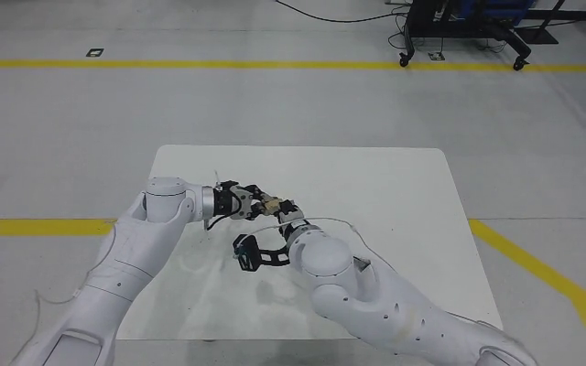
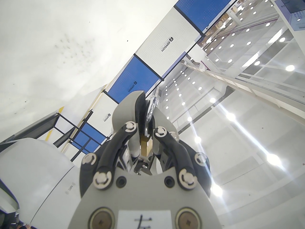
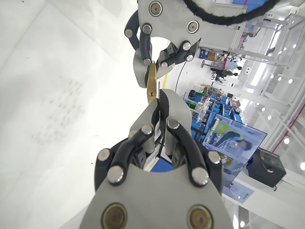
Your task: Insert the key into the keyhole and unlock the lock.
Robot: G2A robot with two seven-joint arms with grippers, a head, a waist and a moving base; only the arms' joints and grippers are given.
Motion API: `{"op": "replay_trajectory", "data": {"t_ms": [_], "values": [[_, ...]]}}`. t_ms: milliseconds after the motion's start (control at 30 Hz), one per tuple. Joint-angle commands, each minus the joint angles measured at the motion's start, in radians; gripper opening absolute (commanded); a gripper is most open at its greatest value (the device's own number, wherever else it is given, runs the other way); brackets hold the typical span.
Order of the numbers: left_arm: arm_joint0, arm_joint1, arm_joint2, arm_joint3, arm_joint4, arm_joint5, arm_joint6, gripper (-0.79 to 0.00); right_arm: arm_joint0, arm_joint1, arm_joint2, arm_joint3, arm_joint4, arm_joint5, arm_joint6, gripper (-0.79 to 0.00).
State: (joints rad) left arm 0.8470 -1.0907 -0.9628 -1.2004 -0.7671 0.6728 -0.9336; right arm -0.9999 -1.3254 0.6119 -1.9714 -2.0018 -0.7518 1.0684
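Over the middle of the white table (image 1: 394,183), slightly toward its left half, the two grippers meet tip to tip. The left gripper (image 1: 245,199) points from the left arm toward the table centre, with its jaws clenched on the brass lock (image 1: 270,200). In the right wrist view the lock body sits between the two left fingers and projects past their tips. The end face carrying the keyhole (image 3: 150,94) is turned toward the right gripper (image 3: 160,99). In the left wrist view the brass body is seated between the fingers, and a silver metal part shows at the fingertips; whether this part is the shackle or the key cannot be told. The right gripper lies just beside the lock on the near side, aligned with the keyhole end. Its jaws are pressed together, with the ribbed black inner faces meeting. The tips are touching or just short of the lock's end face, and which cannot be resolved. No key can be made out between the right fingers, so what they grasp cannot be told. Faint grey scuff marks (image 3: 64,106) lie on the table surface near the grippers. A black cable (image 3: 226,20) loops past the left wrist, and a yellow line (image 1: 275,64) crosses the floor beyond the table
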Motion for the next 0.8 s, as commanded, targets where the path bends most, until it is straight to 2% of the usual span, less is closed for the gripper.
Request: {"op": "replay_trajectory", "data": {"t_ms": [0,267,533,767], "values": [[0.001,0.001,-0.003,-0.002,0.006,-0.007,0.006,-0.785,-0.013,0.007,0.027,-0.022,0.024,-0.013,-0.013,-0.785],[0.011,0.005,-0.015,-0.018,0.018,-0.051,0.013,-0.785,-0.143,0.068,0.237,-0.171,0.154,-0.098,-0.098,-0.785],[0.024,0.004,-0.014,-0.028,0.016,-0.055,0.037,-0.785,-0.143,0.068,0.237,-0.171,0.154,-0.098,-0.098,-0.785],[0.038,0.003,-0.020,-0.050,0.009,-0.046,0.073,-0.785,-0.135,0.068,0.172,-0.107,0.042,-0.118,-0.118,-0.785]]}}
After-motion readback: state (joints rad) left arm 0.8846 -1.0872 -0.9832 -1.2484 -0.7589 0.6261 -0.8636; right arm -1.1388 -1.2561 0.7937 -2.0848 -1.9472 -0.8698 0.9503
